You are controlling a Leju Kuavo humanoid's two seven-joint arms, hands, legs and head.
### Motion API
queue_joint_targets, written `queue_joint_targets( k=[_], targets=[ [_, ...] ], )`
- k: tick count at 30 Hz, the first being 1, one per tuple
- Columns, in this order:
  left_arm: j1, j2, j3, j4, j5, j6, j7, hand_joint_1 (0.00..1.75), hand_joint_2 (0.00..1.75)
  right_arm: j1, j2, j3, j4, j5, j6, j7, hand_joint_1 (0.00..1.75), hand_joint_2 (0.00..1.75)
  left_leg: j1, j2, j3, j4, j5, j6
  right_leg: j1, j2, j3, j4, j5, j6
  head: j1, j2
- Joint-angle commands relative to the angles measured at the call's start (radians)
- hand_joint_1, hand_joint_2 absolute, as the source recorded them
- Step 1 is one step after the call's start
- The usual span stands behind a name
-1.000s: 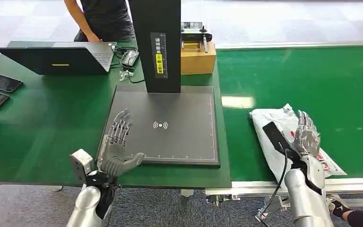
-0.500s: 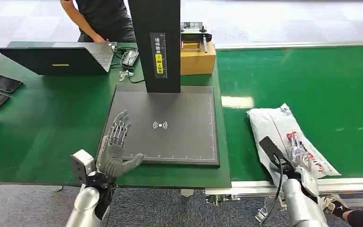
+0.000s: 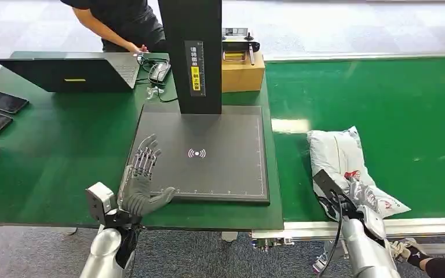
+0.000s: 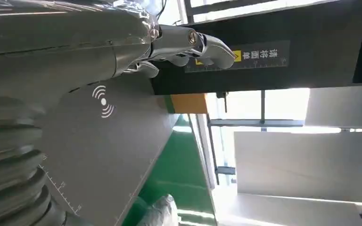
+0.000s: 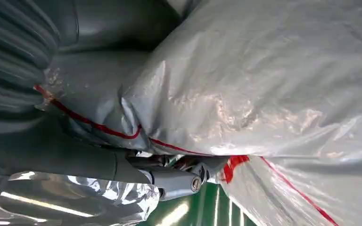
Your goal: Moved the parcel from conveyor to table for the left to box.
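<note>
Head view has my right hand (image 3: 364, 197) at the near end of the parcel (image 3: 340, 159), a white poly mailer lying on the green conveyor (image 3: 382, 98) just ahead of my fingers. My right wrist view puts the thumb (image 5: 169, 181) pressed into creased film with the bag bunched over it, so I judge this hand is closing on the near end; whether the grip is secure I cannot tell.

My left hand (image 3: 141, 176) hangs over the near left corner of the dark scanner pad (image 3: 220, 133) on the worktop (image 3: 52, 145), fingers spread and holding nothing.

To do this step well, I should gather a good fold of the slack film, not just the thin edge, because a soft bag will sag and could slip once lifted. Then I would raise it clear of the conveyor's near rail before swinging it toward my left hand and setting it down flat within that hand's reach.

Red printing marks the parcel close to my fingers, too crumpled to read. The black post (image 3: 194, 55) beyond my left hand carries a label with a yellow patch and Chinese characters I cannot make out. A white wireless symbol (image 3: 196, 153) sits mid-pad.
</note>
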State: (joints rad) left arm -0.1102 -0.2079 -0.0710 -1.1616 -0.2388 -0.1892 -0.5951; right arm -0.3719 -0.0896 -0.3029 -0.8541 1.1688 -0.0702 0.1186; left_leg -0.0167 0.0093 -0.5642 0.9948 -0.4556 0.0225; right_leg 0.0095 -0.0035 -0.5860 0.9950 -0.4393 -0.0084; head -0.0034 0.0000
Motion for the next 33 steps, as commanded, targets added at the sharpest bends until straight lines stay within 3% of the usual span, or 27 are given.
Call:
queue_joint_targets(
  k=[1,11,14,15,17,22,33],
  targets=[
    [-0.022,0.007,-0.004,0.032,0.012,-0.016,0.008,0.00,1.75,0.031,0.028,0.049,0.055,-0.009,0.030,0.009,1.75,1.75,0.002,-0.002,0.005,-0.004,0.001,-0.005,0.001,-0.001,0.005,-0.004,0.001,0.002,0.000,0.000],
    [-0.030,0.008,-0.016,0.042,0.016,-0.004,0.006,0.00,1.75,0.013,0.043,0.105,0.074,-0.048,0.018,-0.046,1.75,1.75,0.002,-0.002,0.007,-0.004,0.002,-0.004,0.001,-0.001,0.007,-0.004,0.001,0.002,0.000,0.000],
    [-0.016,0.004,-0.015,0.017,0.019,0.001,0.007,0.00,1.75,0.018,0.060,0.118,0.031,-0.065,-0.068,-0.064,1.75,1.75,0.001,0.000,0.006,-0.001,0.000,-0.002,0.001,0.001,0.006,-0.002,0.000,0.001,0.000,0.000],
    [-0.009,-0.001,-0.010,0.005,0.021,0.001,0.009,0.00,1.75,0.029,0.061,0.141,-0.007,0.001,-0.171,-0.028,1.75,1.75,0.002,0.000,0.006,-0.002,0.000,-0.003,0.001,0.001,0.007,-0.003,0.001,0.001,0.000,0.000],
    [-0.004,-0.004,-0.008,-0.007,0.022,-0.001,0.012,0.00,1.75,0.034,0.078,0.146,-0.053,0.008,-0.187,-0.025,1.75,1.75,0.001,0.001,0.006,-0.001,0.000,-0.003,0.001,0.002,0.006,-0.002,0.000,0.001,0.000,0.000],
    [-0.014,-0.011,-0.011,-0.008,0.020,-0.005,0.017,0.00,1.75,0.145,0.124,0.156,-0.346,0.004,-0.381,-0.138,1.75,1.75,0.001,-0.001,0.004,-0.001,0.000,-0.004,0.000,0.000,0.004,-0.001,-0.001,0.001,0.000,0.000],
    [-0.034,-0.007,-0.018,0.010,0.027,-0.009,0.013,0.00,1.75,0.220,0.145,0.167,-0.573,-0.041,-0.542,-0.267,1.75,1.75,0.001,-0.001,-0.002,0.000,0.000,-0.002,0.000,-0.001,-0.002,0.000,-0.001,0.001,-0.001,0.000]
  ],
)
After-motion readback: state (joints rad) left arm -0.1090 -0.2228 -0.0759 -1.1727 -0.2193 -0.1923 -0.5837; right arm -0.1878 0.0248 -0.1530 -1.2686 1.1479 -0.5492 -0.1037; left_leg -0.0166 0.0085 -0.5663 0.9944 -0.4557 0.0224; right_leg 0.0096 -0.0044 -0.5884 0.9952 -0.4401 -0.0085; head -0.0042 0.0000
